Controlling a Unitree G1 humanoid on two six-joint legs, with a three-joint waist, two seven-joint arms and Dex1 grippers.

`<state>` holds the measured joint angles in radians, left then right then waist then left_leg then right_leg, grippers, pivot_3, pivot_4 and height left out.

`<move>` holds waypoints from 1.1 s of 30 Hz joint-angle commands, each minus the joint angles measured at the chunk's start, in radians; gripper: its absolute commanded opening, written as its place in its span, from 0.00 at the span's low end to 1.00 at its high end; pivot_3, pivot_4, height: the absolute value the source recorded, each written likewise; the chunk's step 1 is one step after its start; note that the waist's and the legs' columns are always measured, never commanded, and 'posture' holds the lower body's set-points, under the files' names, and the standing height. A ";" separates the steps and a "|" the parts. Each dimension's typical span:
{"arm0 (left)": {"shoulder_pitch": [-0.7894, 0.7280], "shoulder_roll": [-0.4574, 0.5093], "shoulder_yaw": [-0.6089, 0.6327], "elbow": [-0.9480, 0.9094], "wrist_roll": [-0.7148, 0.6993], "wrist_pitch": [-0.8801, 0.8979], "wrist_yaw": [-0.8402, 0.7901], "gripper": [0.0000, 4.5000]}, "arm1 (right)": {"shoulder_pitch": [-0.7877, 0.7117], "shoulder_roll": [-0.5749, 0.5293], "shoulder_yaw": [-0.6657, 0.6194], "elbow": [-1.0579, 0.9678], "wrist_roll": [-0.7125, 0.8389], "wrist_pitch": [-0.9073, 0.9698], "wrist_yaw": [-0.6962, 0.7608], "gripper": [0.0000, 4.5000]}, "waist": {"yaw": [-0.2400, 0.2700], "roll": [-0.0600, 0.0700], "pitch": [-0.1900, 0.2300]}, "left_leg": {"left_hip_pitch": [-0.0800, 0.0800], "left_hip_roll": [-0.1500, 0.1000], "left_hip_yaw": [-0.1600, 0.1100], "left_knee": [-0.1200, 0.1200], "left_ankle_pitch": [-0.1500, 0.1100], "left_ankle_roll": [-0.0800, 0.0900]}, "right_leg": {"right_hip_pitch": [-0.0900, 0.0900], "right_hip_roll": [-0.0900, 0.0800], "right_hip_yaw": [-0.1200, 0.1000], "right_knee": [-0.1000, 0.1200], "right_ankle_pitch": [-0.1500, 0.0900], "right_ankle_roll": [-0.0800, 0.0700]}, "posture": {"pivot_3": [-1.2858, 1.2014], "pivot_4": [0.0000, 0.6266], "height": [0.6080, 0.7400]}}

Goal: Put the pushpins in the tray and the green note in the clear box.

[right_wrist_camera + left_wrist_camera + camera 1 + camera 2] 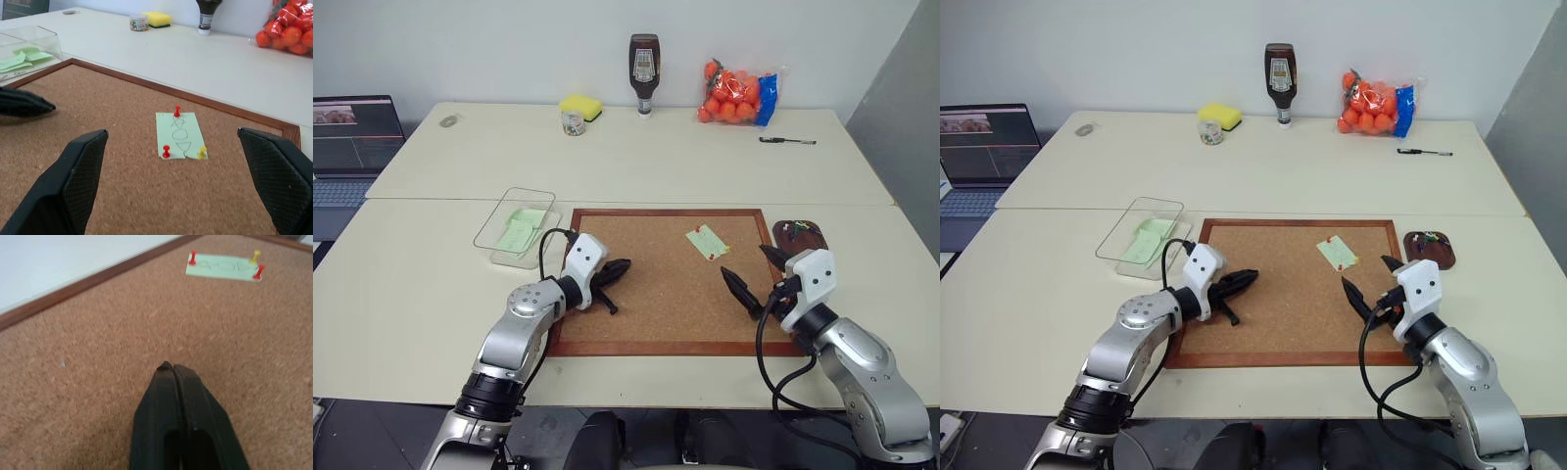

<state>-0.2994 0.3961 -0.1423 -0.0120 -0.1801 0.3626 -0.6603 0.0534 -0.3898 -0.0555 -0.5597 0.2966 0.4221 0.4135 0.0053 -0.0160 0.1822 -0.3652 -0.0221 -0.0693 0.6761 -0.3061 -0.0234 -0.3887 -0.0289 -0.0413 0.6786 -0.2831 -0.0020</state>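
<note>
One green note [179,135] is pinned to the corkboard [646,294] by three pushpins [166,151]. Slips lie in the box [514,227]; the tray [1429,247] seemingly holds pins. Left gripper [619,269] pressed together, empty; right gripper [751,277] spread.

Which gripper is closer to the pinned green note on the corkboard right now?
Right. The right gripper, open, hovers over the corkboard just short of the green note. The left gripper, shut, sits farther off, across the board toward the clear box.
</note>
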 commanded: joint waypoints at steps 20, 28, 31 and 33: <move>0.004 -0.007 -0.033 0.040 0.042 -0.042 -0.030 0.00 | -0.601 0.110 0.138 0.593 -0.085 0.168 -0.057 1.00 | -0.005 0.001 0.000 | 0.001 0.000 0.002 0.000 0.000 0.000 | 0.000 0.000 0.002 0.001 0.004 -0.004 | 0.52 0.24 1.00; 0.011 -0.005 -0.032 0.031 0.047 -0.040 -0.029 0.00 | -0.674 0.142 0.140 0.761 -0.132 0.100 -0.048 1.00 | -0.006 0.001 0.000 | 0.001 0.000 0.002 0.000 0.000 0.001 | 0.000 0.000 0.002 0.001 0.004 -0.005 | 0.52 0.24 1.00; 0.013 -0.005 -0.033 0.025 0.048 -0.037 -0.028 0.00 | -0.684 0.149 0.135 0.794 -0.143 0.084 -0.052 1.00 | -0.006 0.001 0.000 | 0.001 0.000 0.002 0.000 0.000 0.001 | 0.000 0.000 0.002 0.001 0.004 -0.005 | 0.52 0.24 1.00; 0.015 -0.006 -0.032 0.023 0.049 -0.036 -0.027 0.00 | -0.687 0.154 0.129 0.813 -0.151 0.071 -0.058 0.92 | -0.006 0.001 0.000 | 0.001 0.000 0.002 0.000 0.000 0.001 | 0.000 0.000 0.002 0.001 0.004 -0.005 | 0.52 0.24 1.00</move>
<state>-0.3028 0.3907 -0.1536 0.0137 -0.1459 0.3173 -0.6873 -0.6092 -0.2393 0.0844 0.2502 0.1558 0.5295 0.3608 -0.0009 -0.0152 0.1822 -0.3646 -0.0224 -0.0673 0.6761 -0.3060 -0.0228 -0.3890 -0.0292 -0.0393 0.6796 -0.2791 -0.0066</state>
